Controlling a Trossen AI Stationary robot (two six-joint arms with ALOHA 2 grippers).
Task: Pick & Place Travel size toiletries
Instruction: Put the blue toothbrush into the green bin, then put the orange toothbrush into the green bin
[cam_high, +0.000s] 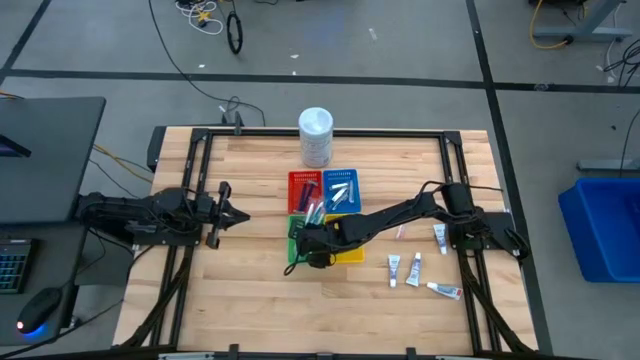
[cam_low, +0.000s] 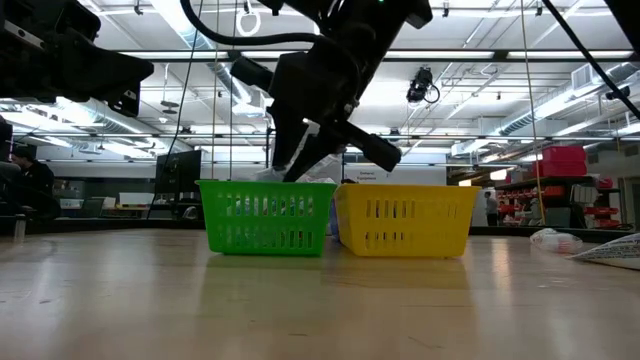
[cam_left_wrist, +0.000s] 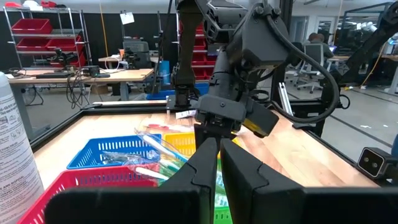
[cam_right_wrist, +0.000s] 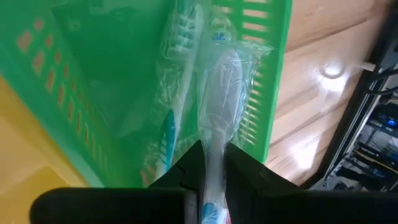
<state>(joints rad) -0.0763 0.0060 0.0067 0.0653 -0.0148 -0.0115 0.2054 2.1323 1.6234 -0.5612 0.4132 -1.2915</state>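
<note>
The right gripper (cam_right_wrist: 211, 163) hangs over the green tray (cam_right_wrist: 93, 74) near the bench's middle, its fingers pinched on a wrapped toothbrush (cam_right_wrist: 219, 93): a thin pale stick sealed in clear crinkled film, blue at the gripped end. Small white squeeze tubes (cam_high: 412, 270) lie toward the bench's right edge. The left gripper (cam_high: 232, 213) waits closed and empty near the left edge.

floor (cam_high: 400, 40): grey, taped lines | shelving (cam_left_wrist: 37, 37): red bins | ceiling lights (cam_low: 120, 118): on
</note>
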